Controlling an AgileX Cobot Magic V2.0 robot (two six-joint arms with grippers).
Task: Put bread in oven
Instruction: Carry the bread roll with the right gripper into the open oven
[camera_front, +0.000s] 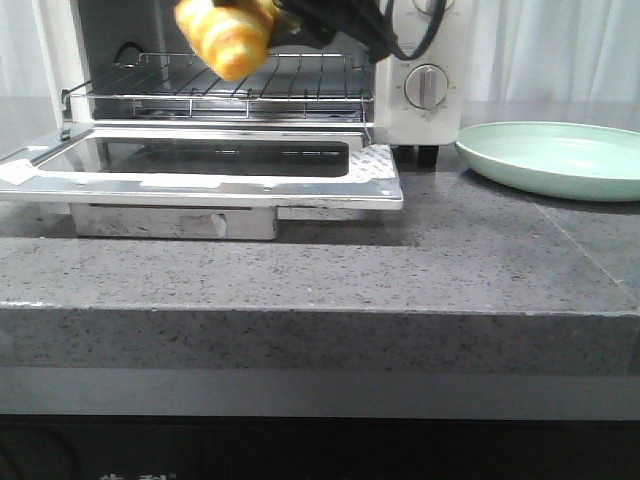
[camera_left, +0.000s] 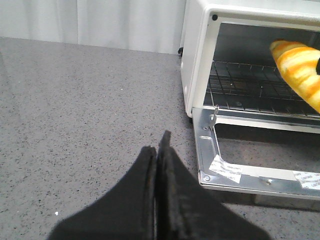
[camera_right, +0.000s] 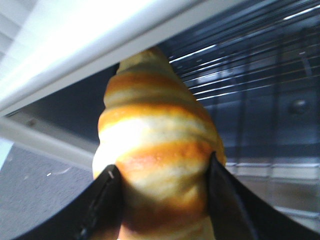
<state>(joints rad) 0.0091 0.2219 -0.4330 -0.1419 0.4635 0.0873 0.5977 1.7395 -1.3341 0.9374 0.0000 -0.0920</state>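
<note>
Golden bread (camera_front: 230, 38) at the open oven (camera_front: 425, 60) mouth
Right fingers (camera_right: 107, 202) grasp it above the rack; left fingers (camera_left: 150, 200) clenched at the door's 9 o'clock

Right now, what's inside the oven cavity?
Inside the oven: a bare wire rack. The bread, gripped by the right gripper, hangs at the opening above the rack, not yet resting on it. The upper cavity is cut off from view.

No legible txt: stickers (camera_left: 226, 168) on oven door (camera_front: 215, 170) carry print too small to read, dial (camera_front: 428, 88) tick marks unreadable, partial characters at front-view bottom edge indecipherable.
</note>
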